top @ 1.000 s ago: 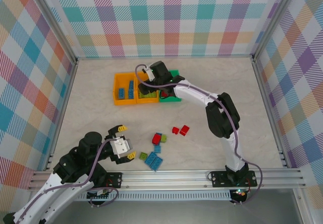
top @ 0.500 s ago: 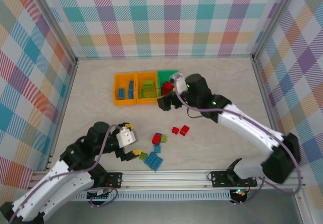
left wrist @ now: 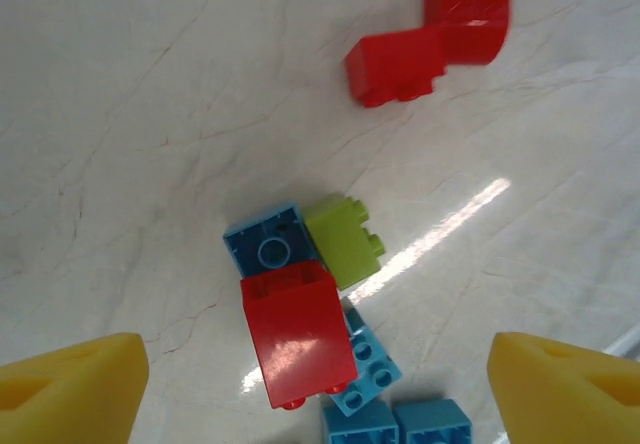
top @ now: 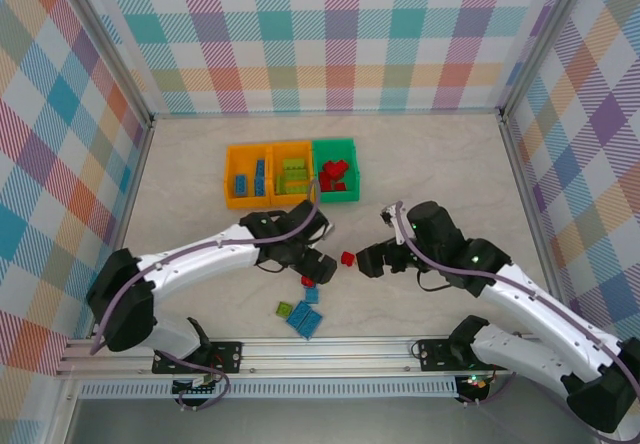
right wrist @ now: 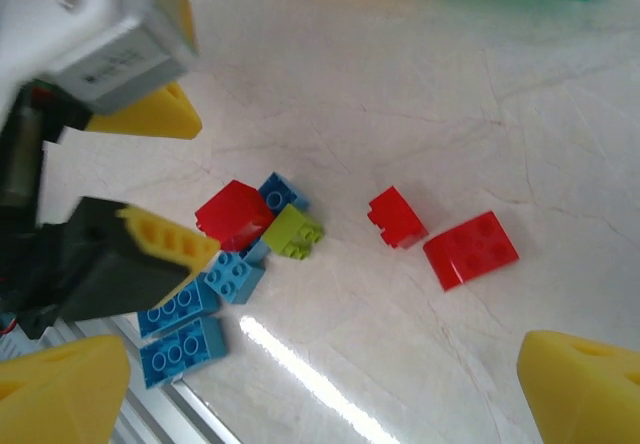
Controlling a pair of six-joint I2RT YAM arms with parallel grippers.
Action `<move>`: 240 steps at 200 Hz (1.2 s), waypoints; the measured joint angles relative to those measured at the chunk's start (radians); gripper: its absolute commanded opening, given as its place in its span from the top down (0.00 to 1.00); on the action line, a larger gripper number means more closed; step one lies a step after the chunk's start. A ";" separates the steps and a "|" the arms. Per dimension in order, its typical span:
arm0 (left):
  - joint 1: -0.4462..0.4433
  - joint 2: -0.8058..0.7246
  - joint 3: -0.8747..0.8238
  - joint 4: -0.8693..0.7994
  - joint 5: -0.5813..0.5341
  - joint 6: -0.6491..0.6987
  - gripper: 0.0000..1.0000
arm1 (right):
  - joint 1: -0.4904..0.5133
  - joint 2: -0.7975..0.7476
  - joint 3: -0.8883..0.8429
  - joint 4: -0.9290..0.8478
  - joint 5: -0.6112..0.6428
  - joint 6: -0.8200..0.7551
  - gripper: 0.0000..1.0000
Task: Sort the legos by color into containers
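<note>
**Both my grippers hanging open over the loose legos**

Nearest my bases, a heap of loose legos [top: 303,304] is lying on the pale table [top: 430,164]. The bottom edge of my left wrist view is cropping the blue pieces on its near side, so I cannot make out their full shapes. A red brick [left wrist: 298,334] is sitting in the middle of the heap and covering part of the blue pieces around it. A blue brick [left wrist: 268,247] is touching its far end, and a lime brick [left wrist: 343,239] is pressing against both.

My left gripper [left wrist: 318,389] is hovering over this heap with its fingers spread wide and nothing between them. Only the yellow tips are showing, in the lower corners. My right gripper [right wrist: 322,389] is hanging just beside the heap on the other side, equally wide and empty, its tips cropped too.

A little farther out, a small red brick [right wrist: 396,215] and a flat red brick [right wrist: 470,249] are lying close together, and I cannot tell whether they are touching. My left wrist view is cutting off the flat one at the top.

Farthest away, three bins are standing in a touching row. The left orange bin [top: 229,176] is holding blue pieces, the middle orange bin [top: 292,148] lime ones, and the green bin [top: 335,145] red ones. They are too small to count.
</note>
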 measured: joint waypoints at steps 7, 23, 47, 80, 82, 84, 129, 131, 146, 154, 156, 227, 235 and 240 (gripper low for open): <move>-0.010 0.008 -0.001 0.000 -0.021 -0.024 0.22 | 0.000 -0.009 -0.007 -0.009 0.000 0.006 0.00; -0.025 0.013 -0.002 0.003 -0.055 -0.066 0.27 | 0.000 -0.013 -0.025 -0.023 0.000 0.018 0.00; -0.035 0.024 -0.011 0.023 -0.071 -0.106 0.33 | 0.000 -0.011 -0.041 -0.052 0.004 0.028 0.00; -0.038 0.073 -0.036 0.045 -0.072 -0.118 0.36 | 0.000 -0.011 -0.041 -0.056 0.011 0.028 0.00; -0.038 0.076 -0.038 0.045 -0.072 -0.118 0.36 | 0.000 -0.011 -0.041 -0.056 0.011 0.028 0.01; -0.038 0.079 -0.039 0.046 -0.072 -0.119 0.37 | 0.000 -0.011 -0.041 -0.056 0.011 0.028 0.00; -0.038 0.111 -0.061 0.072 -0.087 -0.139 0.55 | 0.000 0.002 -0.041 -0.056 0.011 0.028 0.00; -0.038 0.113 -0.061 0.073 -0.087 -0.140 0.56 | 0.000 0.003 -0.041 -0.056 0.011 0.028 0.00; -0.038 0.118 -0.061 0.077 -0.090 -0.143 0.62 | 0.000 0.005 -0.041 -0.056 0.011 0.028 0.00; -0.038 0.120 -0.061 0.078 -0.091 -0.142 0.64 | 0.000 0.005 -0.041 -0.056 0.011 0.028 0.00; -0.038 0.120 -0.061 0.077 -0.092 -0.139 0.65 | 0.000 0.005 -0.041 -0.056 0.011 0.028 0.00; -0.034 0.023 -0.016 0.087 -0.184 -0.119 0.76 | 0.000 0.005 -0.041 -0.055 -0.042 0.031 0.00; -0.026 0.010 0.011 0.100 -0.208 -0.108 0.76 | 0.000 0.005 -0.041 -0.055 -0.046 0.031 0.00; -0.021 0.007 0.029 0.114 -0.220 -0.102 0.76 | 0.000 0.005 -0.041 -0.054 -0.048 0.031 0.00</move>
